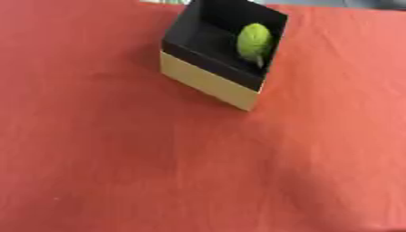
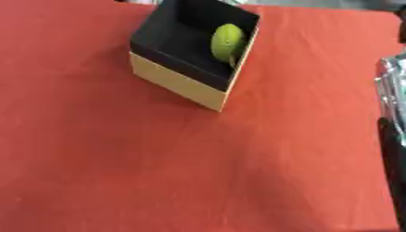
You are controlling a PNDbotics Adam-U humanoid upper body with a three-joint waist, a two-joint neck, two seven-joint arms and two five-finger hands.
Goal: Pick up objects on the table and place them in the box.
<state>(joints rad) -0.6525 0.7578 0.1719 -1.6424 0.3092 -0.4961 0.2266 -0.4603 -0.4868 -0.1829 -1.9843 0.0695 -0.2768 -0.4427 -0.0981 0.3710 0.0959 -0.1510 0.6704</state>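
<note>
A box (image 1: 208, 84) with a black inside and a tan outer wall stands at the far middle of the red table, turned corner-on to me. Inside it a green, rounded, fruit-like object (image 1: 254, 41) leans against the right inner wall. A black and silver part of my right arm or hand (image 2: 392, 145) shows only at the right edge of the right eye view, well to the right of the box and apart from it. My left hand is in no view.
Red cloth (image 1: 158, 172) covers the whole table from the box to the near edge. No loose object shows on it. The table's far edge runs just behind the box.
</note>
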